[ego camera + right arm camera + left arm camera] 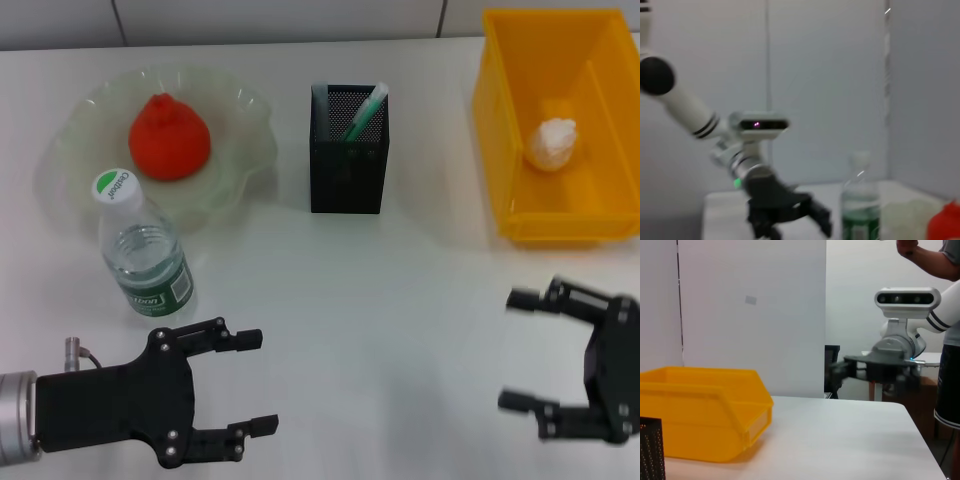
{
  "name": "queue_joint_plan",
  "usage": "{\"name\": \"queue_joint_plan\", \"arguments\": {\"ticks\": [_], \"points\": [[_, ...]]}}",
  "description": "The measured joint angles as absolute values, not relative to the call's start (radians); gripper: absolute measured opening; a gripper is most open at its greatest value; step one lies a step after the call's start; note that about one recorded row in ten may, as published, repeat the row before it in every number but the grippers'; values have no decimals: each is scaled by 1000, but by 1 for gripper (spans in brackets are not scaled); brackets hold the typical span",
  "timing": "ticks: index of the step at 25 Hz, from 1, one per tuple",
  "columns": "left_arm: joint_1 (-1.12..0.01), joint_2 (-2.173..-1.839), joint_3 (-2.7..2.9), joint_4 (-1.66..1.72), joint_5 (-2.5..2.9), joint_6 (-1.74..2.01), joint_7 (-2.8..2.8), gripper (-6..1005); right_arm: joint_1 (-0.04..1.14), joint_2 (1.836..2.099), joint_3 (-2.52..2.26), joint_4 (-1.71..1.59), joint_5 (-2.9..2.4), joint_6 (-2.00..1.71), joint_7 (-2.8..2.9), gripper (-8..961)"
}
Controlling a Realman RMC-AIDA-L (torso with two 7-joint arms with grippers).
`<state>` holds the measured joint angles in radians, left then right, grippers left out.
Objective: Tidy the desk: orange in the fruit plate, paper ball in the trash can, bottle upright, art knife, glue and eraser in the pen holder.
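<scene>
Hands (258, 383) (517, 350) open; bottle (144, 246) upright.

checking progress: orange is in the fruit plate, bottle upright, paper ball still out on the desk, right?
Not quite: the paper ball is already in the yellow trash can, as the head view shows. The orange does sit in the fruit plate, and the bottle stands upright.

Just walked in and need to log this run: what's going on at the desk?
A two-armed robot is tidying, and it looks nearly finished. The orange sits in the fruit plate, the paper ball lies in the yellow bin, the bottle stands upright, and a green-capped item pokes out of the pen holder. The left end effector and right end effector hover open and empty at the table's near edge.
</scene>
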<state>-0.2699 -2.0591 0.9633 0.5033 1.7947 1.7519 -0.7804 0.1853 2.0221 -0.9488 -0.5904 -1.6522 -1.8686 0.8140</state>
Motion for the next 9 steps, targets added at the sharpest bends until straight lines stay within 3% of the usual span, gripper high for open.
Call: {"name": "queue_joint_plan", "arguments": {"ticks": [9], "points": [[-267,-2063,962,497,1814,1753,-781,788,209,2018,-941,-556,-1719,-1872,820,842]]}}
